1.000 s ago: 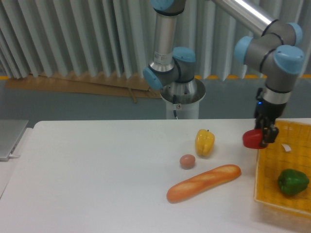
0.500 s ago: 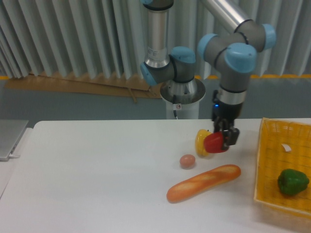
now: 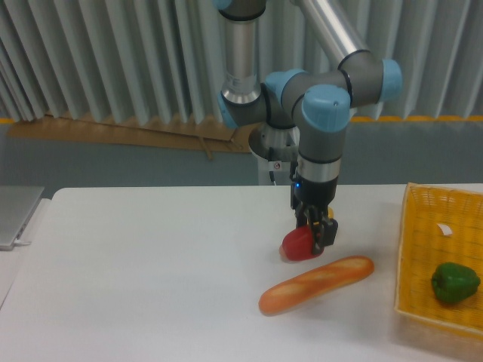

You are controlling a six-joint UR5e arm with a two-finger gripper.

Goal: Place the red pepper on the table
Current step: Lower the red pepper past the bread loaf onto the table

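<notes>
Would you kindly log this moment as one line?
phase: carrying | hand: shut on red pepper | position: above table, behind baguette | released: no

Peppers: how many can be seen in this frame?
2. The red pepper is held in the gripper just behind the baguette; the green pepper lies in the yellow basket. Another could be hidden behind the gripper.
</notes>
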